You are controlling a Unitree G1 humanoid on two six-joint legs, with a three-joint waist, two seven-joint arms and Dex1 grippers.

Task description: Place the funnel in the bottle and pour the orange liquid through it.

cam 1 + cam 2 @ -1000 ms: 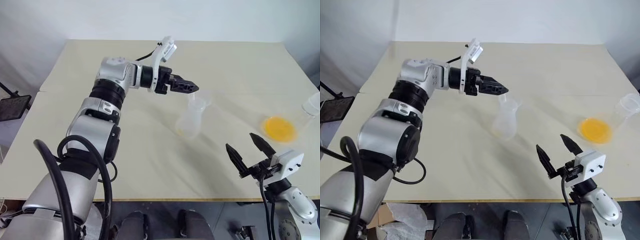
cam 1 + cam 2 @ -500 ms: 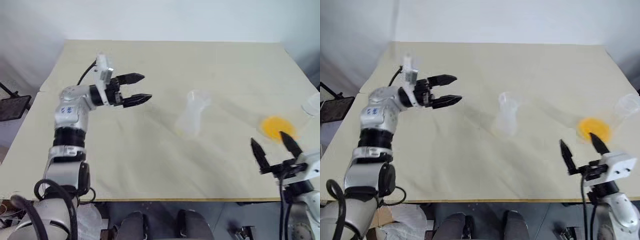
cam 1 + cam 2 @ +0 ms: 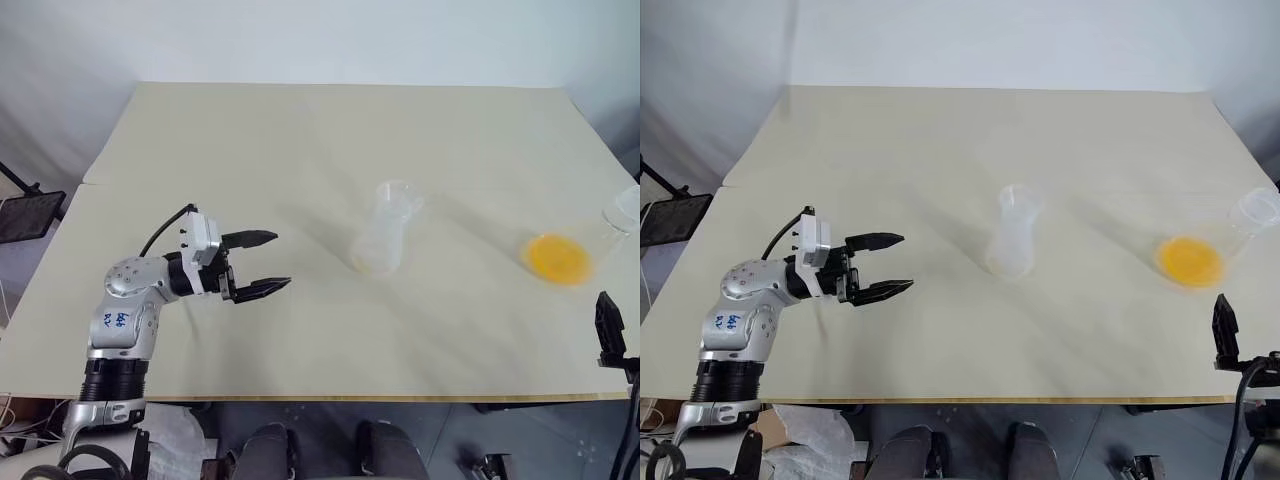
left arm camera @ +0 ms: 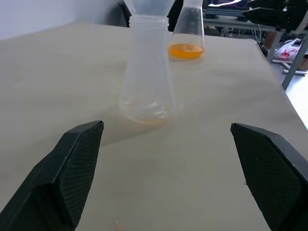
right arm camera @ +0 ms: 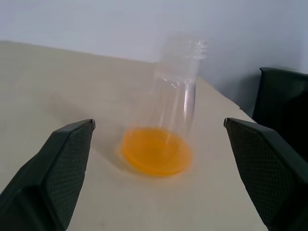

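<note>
The clear bottle (image 3: 383, 243) stands upright at mid-table, with the small clear funnel (image 3: 397, 194) seated in its neck. A faint orange trace lies in the bottle's base (image 4: 144, 114). The orange liquid (image 3: 558, 258) pools in a wider clear vessel (image 5: 177, 82) at the table's right edge. My left gripper (image 3: 281, 260) hangs open and empty over the table's left part, well left of the bottle and pointing toward it. My right gripper (image 5: 159, 122) is open and empty near the front right corner, short of the vessel; one of its fingers (image 3: 605, 326) shows there.
The beige table (image 3: 300, 140) stretches wide behind and around the bottle. A black stand (image 3: 25, 212) sits off the table's left side. Dark chairs and equipment (image 4: 250, 14) stand beyond the right edge.
My left gripper has drawn back from the funnel's rim to the left, nearer and lower, still open. My right gripper has swung right toward the picture's edge. The bottle and funnel stay put.
</note>
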